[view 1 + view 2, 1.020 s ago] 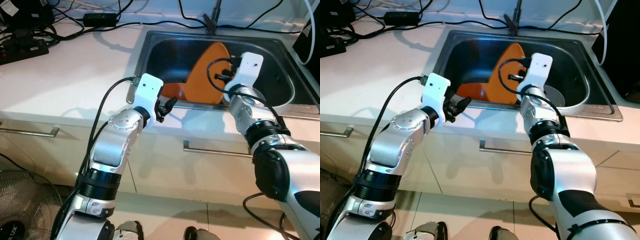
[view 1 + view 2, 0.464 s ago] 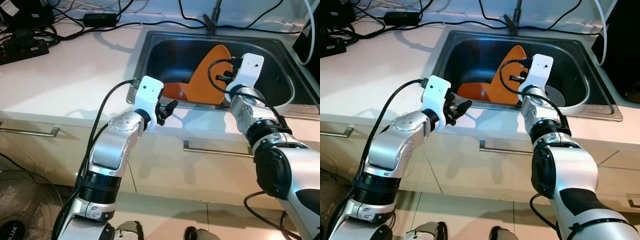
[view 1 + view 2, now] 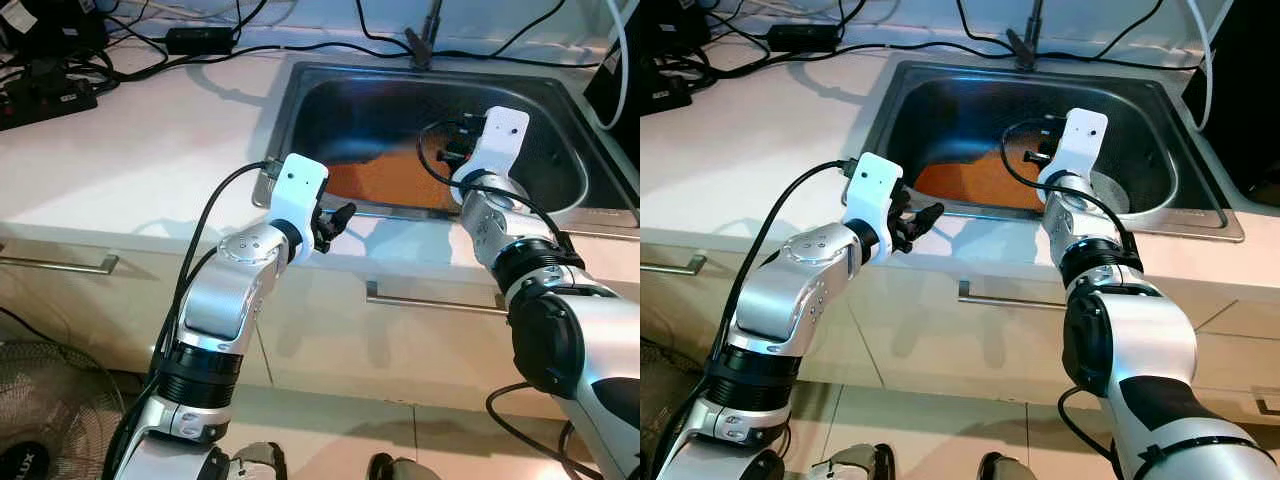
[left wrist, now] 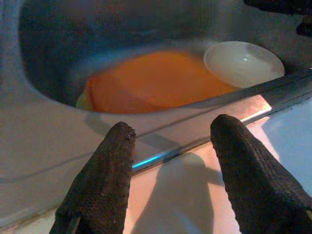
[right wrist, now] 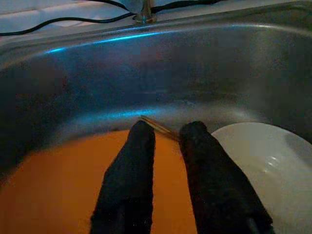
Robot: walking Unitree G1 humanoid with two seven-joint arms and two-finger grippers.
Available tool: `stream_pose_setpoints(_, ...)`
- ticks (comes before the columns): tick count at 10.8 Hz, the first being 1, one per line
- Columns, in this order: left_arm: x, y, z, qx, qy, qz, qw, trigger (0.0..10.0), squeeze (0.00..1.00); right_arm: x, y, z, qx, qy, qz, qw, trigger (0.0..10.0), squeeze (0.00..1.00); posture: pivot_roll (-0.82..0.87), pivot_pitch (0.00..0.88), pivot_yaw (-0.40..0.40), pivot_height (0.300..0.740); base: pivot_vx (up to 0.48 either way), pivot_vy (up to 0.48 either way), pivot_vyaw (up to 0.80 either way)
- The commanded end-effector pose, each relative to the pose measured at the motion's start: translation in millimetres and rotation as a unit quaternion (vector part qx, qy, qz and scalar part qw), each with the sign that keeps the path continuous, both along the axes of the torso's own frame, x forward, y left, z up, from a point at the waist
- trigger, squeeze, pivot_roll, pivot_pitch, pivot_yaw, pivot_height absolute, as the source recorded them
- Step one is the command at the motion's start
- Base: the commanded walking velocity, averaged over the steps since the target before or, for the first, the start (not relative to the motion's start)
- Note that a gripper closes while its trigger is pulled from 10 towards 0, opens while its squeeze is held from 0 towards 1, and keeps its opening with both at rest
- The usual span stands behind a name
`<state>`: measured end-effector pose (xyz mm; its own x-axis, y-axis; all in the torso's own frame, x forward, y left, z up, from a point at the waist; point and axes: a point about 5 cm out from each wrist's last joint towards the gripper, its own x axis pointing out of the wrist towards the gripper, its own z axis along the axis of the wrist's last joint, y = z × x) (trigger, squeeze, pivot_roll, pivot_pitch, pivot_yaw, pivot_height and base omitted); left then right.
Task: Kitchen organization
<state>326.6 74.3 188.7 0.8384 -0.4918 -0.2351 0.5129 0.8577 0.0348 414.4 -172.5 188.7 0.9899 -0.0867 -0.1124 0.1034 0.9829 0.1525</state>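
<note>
Now the right gripper (image 5: pixel 163 146) hangs nearly closed and empty over the orange board (image 5: pixel 58 195), whose shifting could chip the white plate (image 5: pixel 263 161) beside its fingers.

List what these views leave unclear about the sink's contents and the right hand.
- Orange board: its near edge is hidden behind the sink rim in the left wrist view; blurred in the eye views.
- White plate: cut off by the frame edge in the right wrist view.
- Right hand: fingers nearly together over the board; whether they pinch anything can't be told.
</note>
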Motion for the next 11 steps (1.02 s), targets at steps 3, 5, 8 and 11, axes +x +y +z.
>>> stream_pose_setpoints(3, -0.1, 0.6, 4, -0.001, -0.012, 0.0, 1.0, 10.0, 0.0, 4.2, 2.0, 18, -0.023, -0.029, -0.001, 0.999, 10.0, 0.0, 0.17, 0.08, -0.002, 0.74, 0.0, 0.0, 0.0)
stream_pose_setpoints(5, 4.0, 2.3, 15, -0.015, -0.064, 0.016, 0.998, 10.0, 0.0, 6.5, 7.1, 36, -0.055, -0.079, 0.007, 0.995, 10.0, 0.0, 0.17, 0.083, -0.002, 0.74, 0.0, 0.0, 0.0)
stream_pose_setpoints(8, 16.2, 19.2, 37, -0.014, -0.187, 0.087, 0.978, 10.0, 0.0, 2.0, 22.8, 75, -0.087, -0.228, 0.042, 0.969, 10.0, 0.0, 0.12, 0.09, -0.002, 0.74, 0.0, 0.0, 0.0)
stream_pose_setpoints(11, 22.5, 46.1, 49, -0.001, -0.291, 0.157, 0.944, 10.0, 0.0, -18.2, 21.3, 73, -0.098, -0.312, 0.039, 0.944, 10.0, 0.0, 0.11, 0.091, -0.005, 0.74, 0.0, 0.0, 0.0)
